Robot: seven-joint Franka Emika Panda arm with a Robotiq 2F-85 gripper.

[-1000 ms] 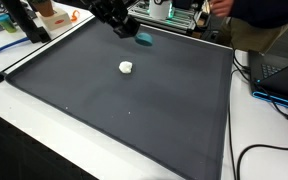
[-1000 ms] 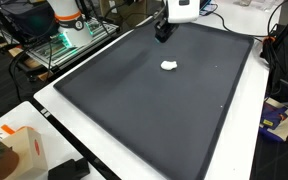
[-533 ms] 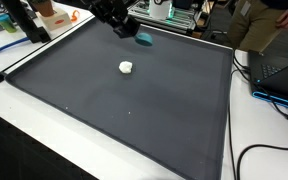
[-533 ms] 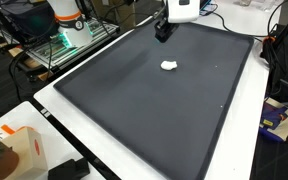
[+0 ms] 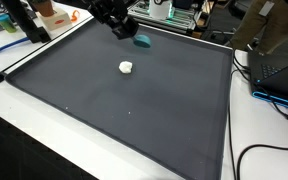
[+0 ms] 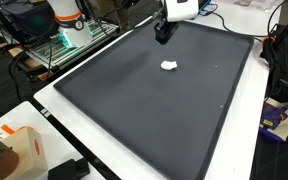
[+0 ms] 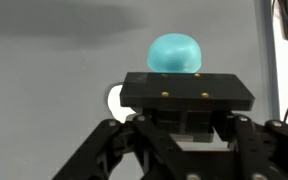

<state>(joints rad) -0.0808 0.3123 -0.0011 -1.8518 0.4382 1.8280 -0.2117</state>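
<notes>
- The end effector [image 5: 120, 30] hung well above the far edge of the dark mat [image 5: 134, 115], which covered most of the white bench [image 5: 19, 120].
- The teal object [image 5: 144, 40] was held up off the mat near that far edge, just beside the end effector, toward the right of the picture and a little nearer the camera in an exterior view. The two touched.
- In the wrist view the teal object [image 7: 175, 52] showed as a smooth rounded dome just past the black housing [image 7: 189, 92]. It sat close to the middle line of the tool, slightly off to one side.
- It looked round in the wrist view but longer than it was wide in an exterior view.
- The fingertips were out of sight in the wrist view and too small and dark in both exterior views [image 6: 161, 34], so I could not tell how wide the jaws stood, but they were gripping the teal object.
- A small white lump [image 5: 126, 67] lay out on the open mat, well apart from the end effector and the teal object; it also showed in an exterior view [image 6: 169, 66].
- By my judgement, the teal object was much the nearer of the two to the end effector.
</notes>
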